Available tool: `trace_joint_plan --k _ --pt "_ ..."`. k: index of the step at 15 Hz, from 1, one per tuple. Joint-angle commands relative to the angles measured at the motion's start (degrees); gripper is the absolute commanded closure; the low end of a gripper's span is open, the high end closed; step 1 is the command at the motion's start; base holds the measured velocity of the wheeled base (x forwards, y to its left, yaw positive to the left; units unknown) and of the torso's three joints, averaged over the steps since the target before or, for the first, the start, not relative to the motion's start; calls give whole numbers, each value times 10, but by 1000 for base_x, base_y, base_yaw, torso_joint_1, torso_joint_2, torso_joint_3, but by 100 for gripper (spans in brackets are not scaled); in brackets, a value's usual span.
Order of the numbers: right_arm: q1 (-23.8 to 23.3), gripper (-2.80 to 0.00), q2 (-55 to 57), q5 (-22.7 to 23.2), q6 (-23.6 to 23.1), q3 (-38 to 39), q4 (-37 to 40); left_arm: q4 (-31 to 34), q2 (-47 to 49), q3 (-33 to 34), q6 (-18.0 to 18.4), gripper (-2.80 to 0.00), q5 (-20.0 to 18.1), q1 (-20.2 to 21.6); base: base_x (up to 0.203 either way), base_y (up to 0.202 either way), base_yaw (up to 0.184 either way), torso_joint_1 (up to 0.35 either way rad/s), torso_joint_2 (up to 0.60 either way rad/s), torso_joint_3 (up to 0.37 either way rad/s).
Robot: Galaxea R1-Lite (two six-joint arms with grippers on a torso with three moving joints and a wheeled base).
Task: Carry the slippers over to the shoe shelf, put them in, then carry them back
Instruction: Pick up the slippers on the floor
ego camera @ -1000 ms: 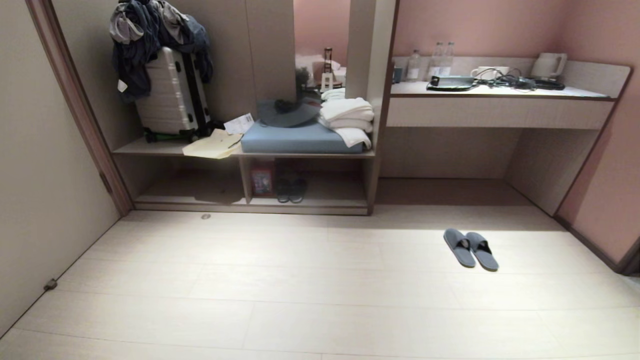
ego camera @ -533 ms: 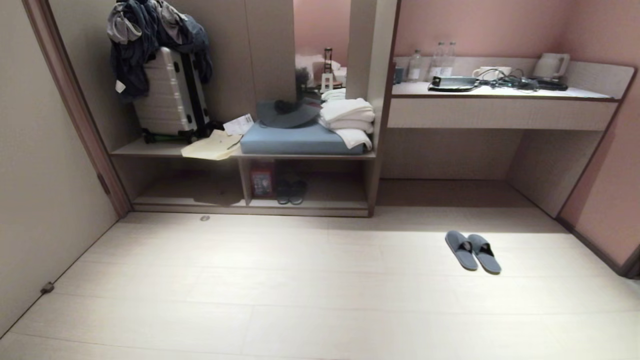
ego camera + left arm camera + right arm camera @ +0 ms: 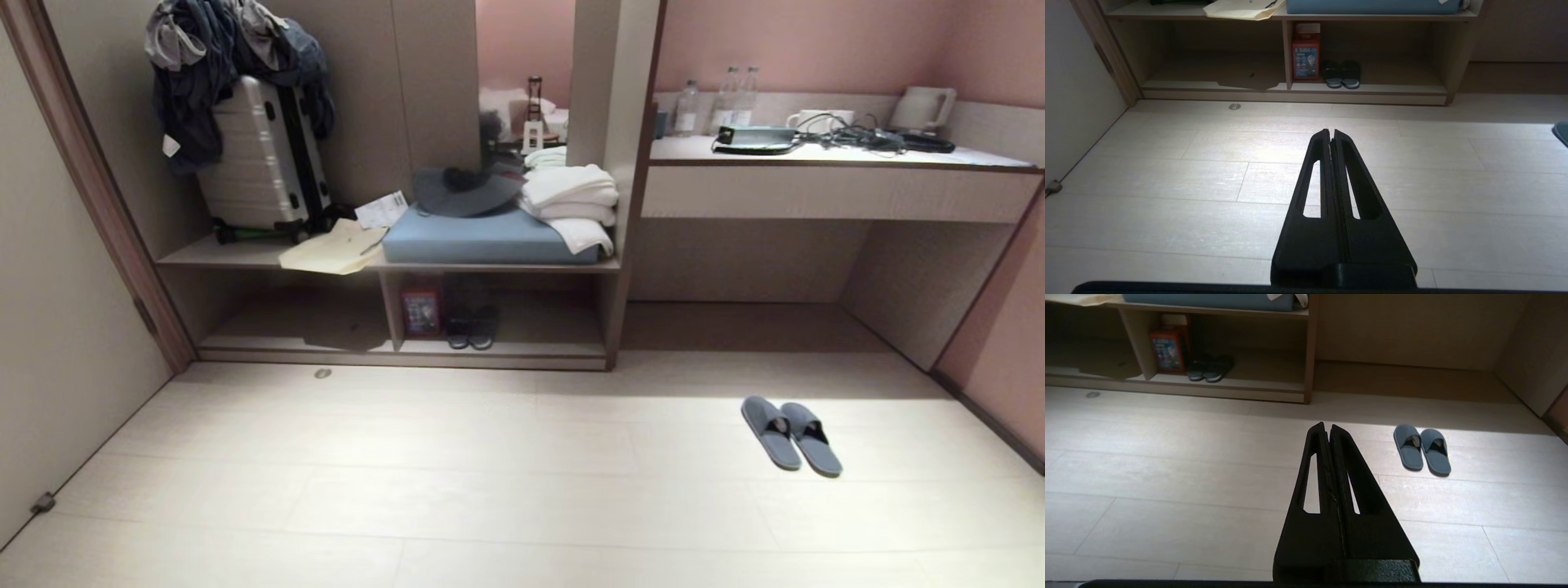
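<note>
The whole view has shifted, so the camera has moved: the thin blue-grey fabric slide slippers (image 3: 791,434) lie untouched on the floor at four o'clock, the beige laminate shoe shelf (image 3: 400,349) at eleven; both grippers' fingers (image 3: 1331,134) (image 3: 1327,428) are pressed together, empty.

Hotel room entry, suitcase (image 3: 261,155) on luggage bench, folded towels (image 3: 571,196), kettle (image 3: 922,106) on desk (image 3: 841,192)

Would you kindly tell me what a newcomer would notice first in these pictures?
The slippers lie side by side in a bright patch of floor, in front of the desk. To their left stands the shoe shelf, a dark pair of shoes in its right cubby, a suitcase draped with clothes on top. Both grippers, left and right, are shut and hold nothing.
</note>
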Motion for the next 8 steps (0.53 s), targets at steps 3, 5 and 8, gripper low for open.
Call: trace_joint_plan --k 3,5,8 --pt "0 0 -1 0 0 0 0 0 0 0 0 0 1 0 197 0 0 4 0 1" --pt "0 0 -1 0 0 0 0 0 0 0 0 0 0 0 198 0 -1 1 1 5" --pt "0 0 -1 0 0 0 0 0 0 1 0 0 0 0 198 0 -2 3 2 5"
